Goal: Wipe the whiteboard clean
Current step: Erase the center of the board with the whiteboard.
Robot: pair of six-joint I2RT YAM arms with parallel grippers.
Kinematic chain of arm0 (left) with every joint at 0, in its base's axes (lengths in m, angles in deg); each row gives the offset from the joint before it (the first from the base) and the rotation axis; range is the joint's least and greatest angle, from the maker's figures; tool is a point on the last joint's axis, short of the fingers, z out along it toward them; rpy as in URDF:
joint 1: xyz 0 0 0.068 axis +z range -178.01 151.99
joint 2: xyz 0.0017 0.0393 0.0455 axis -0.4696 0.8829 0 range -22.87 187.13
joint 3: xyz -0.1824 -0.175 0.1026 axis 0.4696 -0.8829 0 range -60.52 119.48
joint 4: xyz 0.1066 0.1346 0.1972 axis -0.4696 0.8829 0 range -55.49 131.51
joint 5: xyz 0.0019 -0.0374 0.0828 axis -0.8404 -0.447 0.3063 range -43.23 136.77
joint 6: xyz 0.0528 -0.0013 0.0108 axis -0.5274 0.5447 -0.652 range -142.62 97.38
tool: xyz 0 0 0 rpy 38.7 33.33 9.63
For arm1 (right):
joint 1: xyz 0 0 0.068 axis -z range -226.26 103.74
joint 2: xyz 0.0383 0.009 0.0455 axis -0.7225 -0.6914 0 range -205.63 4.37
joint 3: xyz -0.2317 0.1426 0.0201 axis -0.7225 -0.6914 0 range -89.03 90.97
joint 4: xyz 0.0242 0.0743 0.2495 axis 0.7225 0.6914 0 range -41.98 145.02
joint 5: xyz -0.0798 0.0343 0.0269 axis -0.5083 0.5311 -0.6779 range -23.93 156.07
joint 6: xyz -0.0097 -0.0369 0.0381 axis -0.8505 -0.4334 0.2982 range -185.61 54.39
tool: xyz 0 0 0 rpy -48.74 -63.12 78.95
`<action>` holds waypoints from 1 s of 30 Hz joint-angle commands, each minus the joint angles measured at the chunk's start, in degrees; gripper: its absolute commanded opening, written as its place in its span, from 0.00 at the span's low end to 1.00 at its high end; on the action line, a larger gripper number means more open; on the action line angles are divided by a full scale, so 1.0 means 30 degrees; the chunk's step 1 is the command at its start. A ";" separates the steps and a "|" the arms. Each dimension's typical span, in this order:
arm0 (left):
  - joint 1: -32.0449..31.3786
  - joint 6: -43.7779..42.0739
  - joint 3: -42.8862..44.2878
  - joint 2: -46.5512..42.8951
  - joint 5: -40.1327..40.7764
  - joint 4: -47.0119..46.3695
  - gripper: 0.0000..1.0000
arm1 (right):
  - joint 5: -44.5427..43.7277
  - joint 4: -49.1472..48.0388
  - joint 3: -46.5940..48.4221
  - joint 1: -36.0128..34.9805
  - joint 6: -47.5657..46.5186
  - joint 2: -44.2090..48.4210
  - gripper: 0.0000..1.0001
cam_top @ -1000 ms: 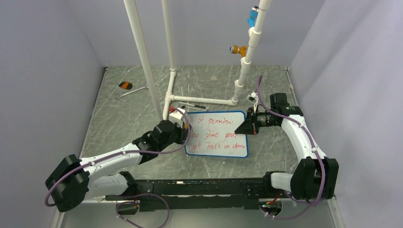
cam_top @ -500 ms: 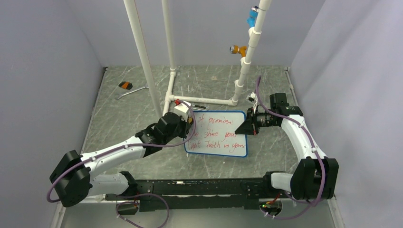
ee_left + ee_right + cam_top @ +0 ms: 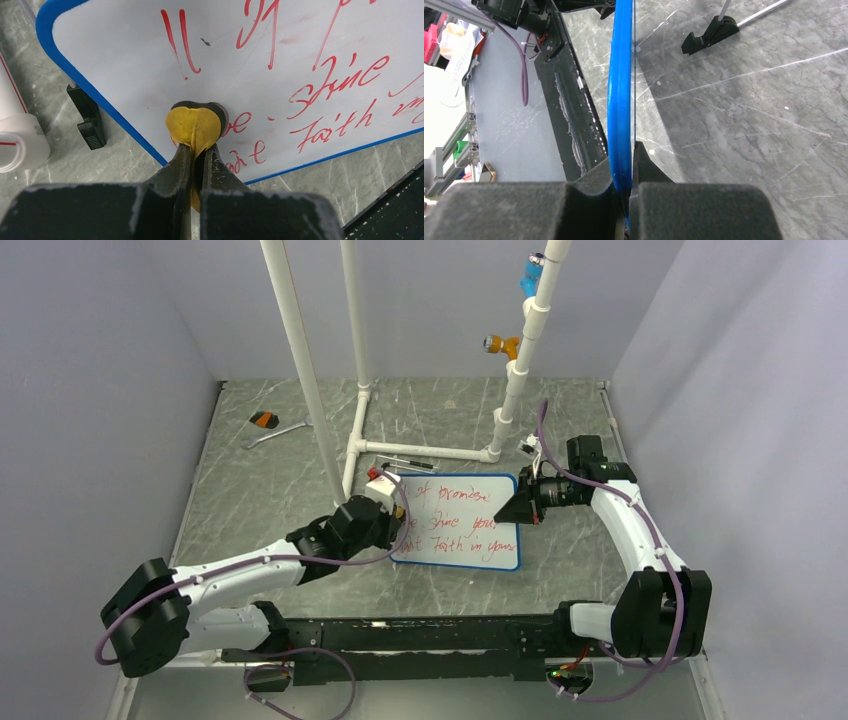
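Board (image 3: 458,521) sits mid-bench, just in front of the white pipe frame (image 3: 420,450), between the two arms. It has a blue rim and three lines of red handwriting across the face. Can't tell whether it is flat on the bench (image 3: 260,500) or slightly raised.

Left fingers (image 3: 177,165) are closed, pinching a yellow pad (image 3: 193,125). The pad tip is pressed on the board face near its left edge, low down, by the start of the second and third lines. The pad has a dark underside. One black board foot (image 3: 89,120) shows just off the left rim, on the bench.

Right fingers (image 3: 649,165) are closed on the board's right rim, with the blue edge clamped between them and seen edge-on. A black foot is on the bench behind the board, toward its left end.

A pen (image 3: 410,464) lies beside the pipe base, just behind the board. A wrench (image 3: 275,433) and a small orange-black item (image 3: 264,420) are at far left of the bench, well apart from the board.
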 commanded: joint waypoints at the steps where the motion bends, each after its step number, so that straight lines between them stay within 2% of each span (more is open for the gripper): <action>1: 0.0318 -0.0383 0.1246 -0.0479 0.0730 0.0463 0.00 | -0.0508 0.0379 0.0429 -0.0582 -0.1604 -0.0023 0.00; 9: 0.1590 -0.1531 0.3111 0.0406 -0.0182 0.0406 0.00 | -0.0493 0.0406 0.0402 -0.0563 -0.1632 0.0118 0.00; 16: 0.1363 -0.0158 0.2735 0.0625 -0.1984 -0.0304 0.00 | -0.0484 0.0392 0.0399 -0.0564 -0.1629 0.0093 0.00; 24: -0.0396 0.1622 0.0946 0.0846 -0.0363 0.0667 0.00 | -0.0443 0.0475 0.0457 -0.0560 -0.1705 0.0013 0.00; 30: -0.0010 0.1135 0.1162 0.0587 0.0967 0.1150 0.00 | -0.0443 0.0491 0.0457 -0.0626 -0.1750 -0.0008 0.00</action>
